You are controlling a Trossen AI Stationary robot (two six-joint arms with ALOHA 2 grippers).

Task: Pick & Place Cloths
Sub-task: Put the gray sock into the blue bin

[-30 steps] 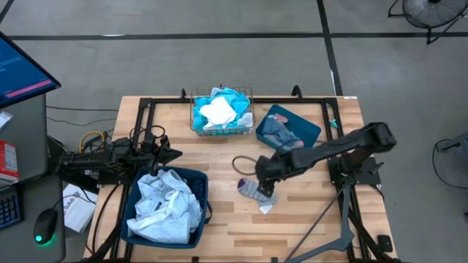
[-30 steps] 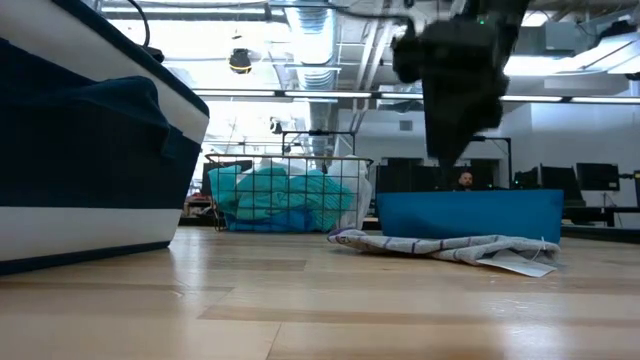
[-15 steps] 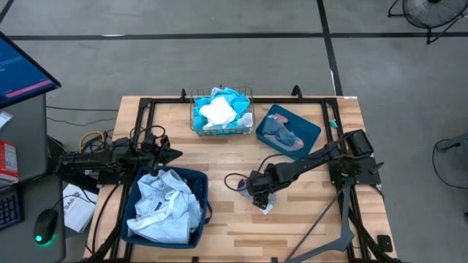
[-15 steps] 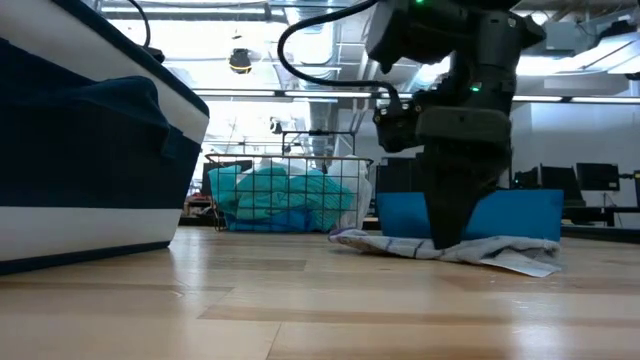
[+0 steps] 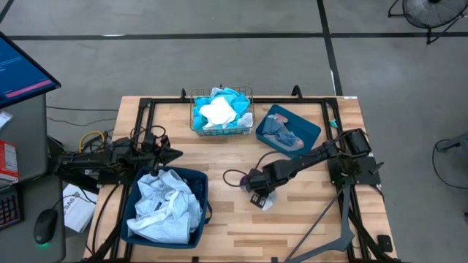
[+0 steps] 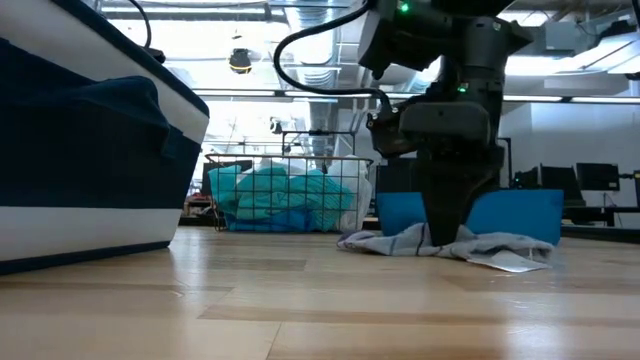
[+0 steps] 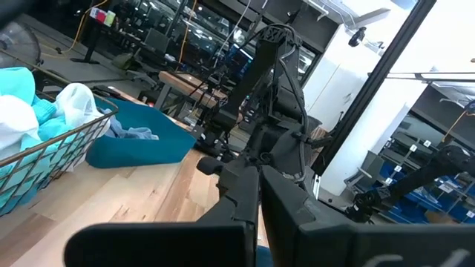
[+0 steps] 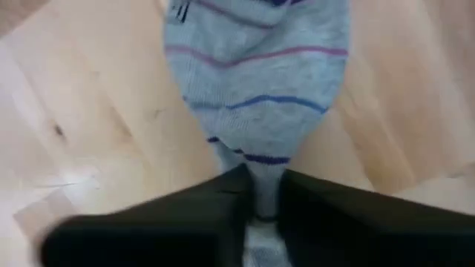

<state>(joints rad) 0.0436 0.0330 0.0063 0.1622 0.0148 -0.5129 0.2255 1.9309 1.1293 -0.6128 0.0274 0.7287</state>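
From above, the right gripper (image 5: 257,196) is seen low at table centre, bare wood open toward six o'clock; the left gripper (image 5: 174,154) is parked at nine o'clock. At table height, the grey sock (image 6: 445,245) lies bunched under it. At the right wrist, fingers are pinched on the striped sock (image 8: 260,81); its tag seems unreadable.

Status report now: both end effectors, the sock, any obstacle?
Right end effector down on the table, shut on the grey sock. Left end effector waits beside the big bin. Nothing blocks.
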